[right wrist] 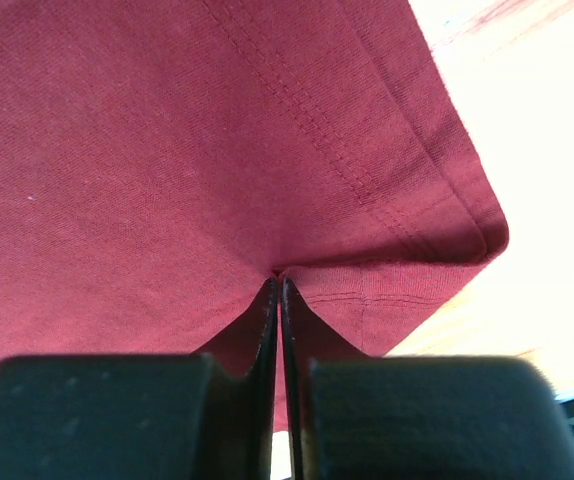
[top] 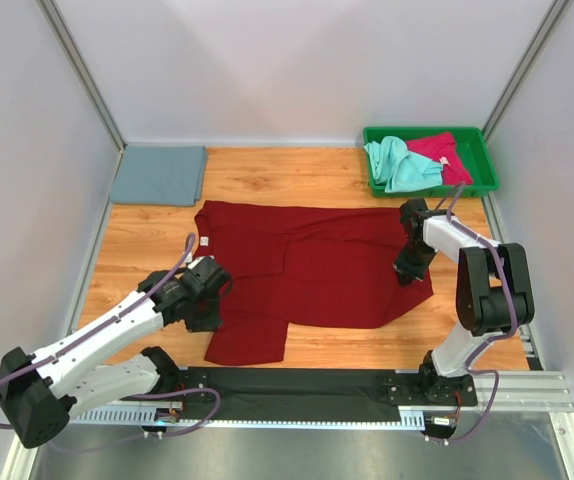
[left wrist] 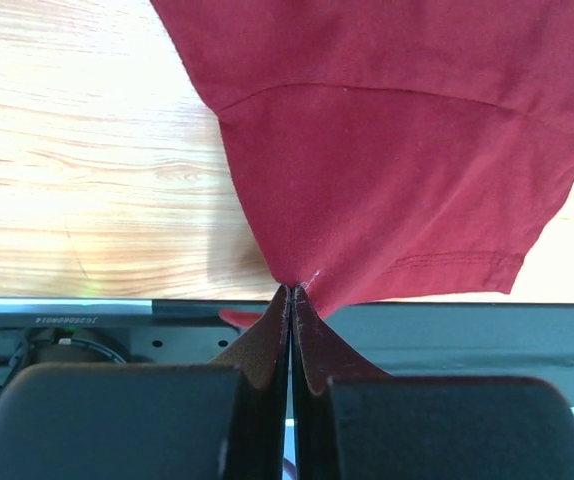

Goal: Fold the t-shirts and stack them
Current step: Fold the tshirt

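Your dark red cotton short-sleeved t-shirt (top: 317, 265) lies spread across the middle of the light wooden desk (top: 267, 170). Its hem is toward the right edge, and one sleeve reaches toward the near edge.

Your left claw (top: 210, 298) is closed tight on the left side of that shirt, on the near sleeve. In the left wrist view its fingers (left wrist: 267, 345) meet with a peak of red cloth pinched between them, and the sleeve's stitched hem lies just to the right.

Your right claw (top: 407, 272) is closed on the same shirt, close to its near right corner. In the right wrist view the cloth puckers up into the tips, with the double-stitched hem running past them and turning the corner just beside the grip.

The slate grey-blue shirt (top: 159, 175) lies flat as a folded rectangle at the far left corner of the desk, apart from the red one.

The green plastic tray (top: 487, 160) sits at the far right corner. It holds the mint green shirt (top: 402, 162) crumpled on its left side and the pinkish-red shirt (top: 437, 150) bunched beside it, the two touching.
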Controlling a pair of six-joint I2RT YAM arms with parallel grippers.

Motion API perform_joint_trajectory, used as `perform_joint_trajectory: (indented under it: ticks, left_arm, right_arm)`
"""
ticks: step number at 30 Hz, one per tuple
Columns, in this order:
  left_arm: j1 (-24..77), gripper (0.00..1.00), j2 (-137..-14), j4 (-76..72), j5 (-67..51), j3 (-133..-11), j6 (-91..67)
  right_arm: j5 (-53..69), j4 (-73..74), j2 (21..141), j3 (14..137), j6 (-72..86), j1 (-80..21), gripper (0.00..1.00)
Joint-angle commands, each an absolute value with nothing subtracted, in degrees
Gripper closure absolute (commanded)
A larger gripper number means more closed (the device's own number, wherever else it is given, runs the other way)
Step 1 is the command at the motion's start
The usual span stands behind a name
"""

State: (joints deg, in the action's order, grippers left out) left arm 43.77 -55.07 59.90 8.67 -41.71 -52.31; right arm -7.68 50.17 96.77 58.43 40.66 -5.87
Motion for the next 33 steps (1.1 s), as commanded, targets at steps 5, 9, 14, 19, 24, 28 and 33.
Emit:
perform_joint_trajectory:
  ticks: [5, 9, 14, 19, 24, 28, 33]
  left_arm:
    - [43.86, 1.0, -54.84, 62.58, 10.99, -45.0, -50.45]
    - [43.86, 1.0, -54.67, 63.1, 10.64, -44.83, -50.54]
    - [43.86, 1.0, -54.67, 63.37, 9.41, -43.86, -51.41]
    - [43.86, 1.0, -55.63, 64.33, 9.05, -44.21, -52.12]
    - [43.42, 1.0, -57.65, 65.65, 11.86, -48.07, -51.33]
    - [40.36, 1.0, -62.13, 65.22, 13.44, -52.99, -48.26]
    - [35.6, 1.0, -70.9, 62.85, 14.15, -61.16, -41.85]
  right_arm:
    - [-9.05, 51.41, 92.29, 57.93, 40.26, -6.15, 1.0]
    - [-9.14, 53.17, 84.23, 54.85, 39.46, -6.07, 1.0]
    - [-9.84, 56.77, 75.42, 50.11, 38.06, -5.98, 1.0]
    - [-11.16, 59.85, 67.17, 47.2, 36.56, -5.01, 1.0]
    - [-9.67, 60.47, 64.77, 47.37, 34.81, -1.94, 1.0]
    - [-7.82, 59.77, 67.06, 50.18, 33.4, 2.45, 1.0]
    - [-6.42, 58.01, 71.97, 54.4, 31.29, 7.55, 1.0]
